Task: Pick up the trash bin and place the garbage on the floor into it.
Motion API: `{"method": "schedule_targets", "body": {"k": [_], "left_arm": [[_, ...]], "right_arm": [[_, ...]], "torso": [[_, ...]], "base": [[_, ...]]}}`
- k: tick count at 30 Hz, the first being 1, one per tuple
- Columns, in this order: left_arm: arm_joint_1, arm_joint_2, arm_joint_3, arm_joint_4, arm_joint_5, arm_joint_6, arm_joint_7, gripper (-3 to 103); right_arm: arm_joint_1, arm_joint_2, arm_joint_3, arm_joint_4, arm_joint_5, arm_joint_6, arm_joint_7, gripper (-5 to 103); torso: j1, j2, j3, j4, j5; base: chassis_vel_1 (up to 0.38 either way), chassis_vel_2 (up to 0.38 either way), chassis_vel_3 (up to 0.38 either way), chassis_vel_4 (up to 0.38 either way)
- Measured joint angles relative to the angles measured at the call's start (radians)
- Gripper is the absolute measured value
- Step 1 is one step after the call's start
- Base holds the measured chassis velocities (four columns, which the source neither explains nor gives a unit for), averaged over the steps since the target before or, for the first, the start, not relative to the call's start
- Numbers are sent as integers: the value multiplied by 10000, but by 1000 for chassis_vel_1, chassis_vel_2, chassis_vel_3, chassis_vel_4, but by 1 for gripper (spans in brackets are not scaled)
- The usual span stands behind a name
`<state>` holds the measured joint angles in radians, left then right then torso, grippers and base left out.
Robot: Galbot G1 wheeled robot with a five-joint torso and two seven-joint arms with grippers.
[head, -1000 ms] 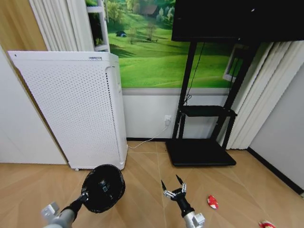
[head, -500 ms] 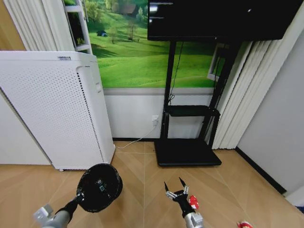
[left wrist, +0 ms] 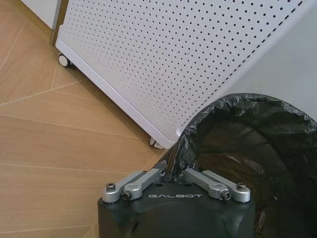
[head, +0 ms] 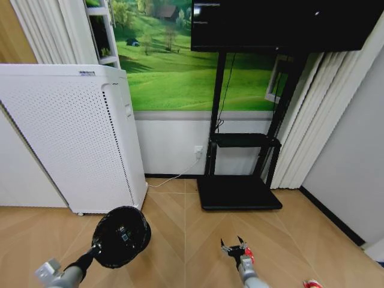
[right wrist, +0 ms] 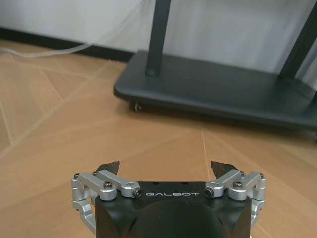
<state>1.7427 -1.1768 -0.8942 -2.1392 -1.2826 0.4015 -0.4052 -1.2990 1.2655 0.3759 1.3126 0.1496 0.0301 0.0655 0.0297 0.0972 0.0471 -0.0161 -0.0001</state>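
Nearest on the left, the left gripper (left wrist: pixel 174 174) is pinched on the rim of the trash bin (head: pixel 122 236), held off the floor (head: pixel 180 240); it looks light and stiff, so a rim hold should do, though its liner could slip. On the right, the right gripper (head: pixel 237 246) hangs spread and empty over a red scrap of garbage (head: pixel 249 257), likely soft and crushable. The left wrist view shows the crinkled black liner (left wrist: pixel 257 144) and the white perforated appliance (left wrist: pixel 188 54) just beyond, while the right wrist view shows the dark stand base (right wrist: pixel 223 94) farther off.

My trash bin (head: pixel 122 236): crinkly glossy black plastic liner. Floor (head: pixel 180 240): smooth tan wood w/ satin sheen. Appliance (left wrist: pixel 188 54): matt white perforated panel. My jaws: brushed metal links.
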Motion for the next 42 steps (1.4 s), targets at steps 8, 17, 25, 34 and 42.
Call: {"method": "schedule_targets", "body": {"k": [8, 17, 25, 34, 42], "left_arm": [[-175, 25, -1, 169, -76, -27, 14, 3], [-356, 68, 30, 313, -111, -58, 26, 3], [-503, 134, 124, 377, -123, -75, 12, 3], [-501, 176, 153, 417, -127, -101, 33, 3], [-654, 192, 194, 459, -153, -125, 27, 3]], "right_arm": [[1025, 24, 74, -1614, -12, -361, 113, 100], [970, -189, 354, -2068, 288, -785, 248, 100], [867, -155, 357, -2303, 309, -785, 235, 100], [1433, 62, 262, -3274, 258, -735, 623, 90], [1528, -110, 305, -3522, 518, -721, 819, 69]], "torso": [[0, 0, 0, 2, 2], [0, 0, 0, 2, 1], [0, 0, 0, -1, 2], [0, 0, -1, 3, 2], [0, 0, -1, 2, 0]], "base": [[0, 0, 0, 0], [0, 0, 0, 0], [0, 0, 0, 0], [0, 0, 0, 0], [0, 0, 0, 0]]}}
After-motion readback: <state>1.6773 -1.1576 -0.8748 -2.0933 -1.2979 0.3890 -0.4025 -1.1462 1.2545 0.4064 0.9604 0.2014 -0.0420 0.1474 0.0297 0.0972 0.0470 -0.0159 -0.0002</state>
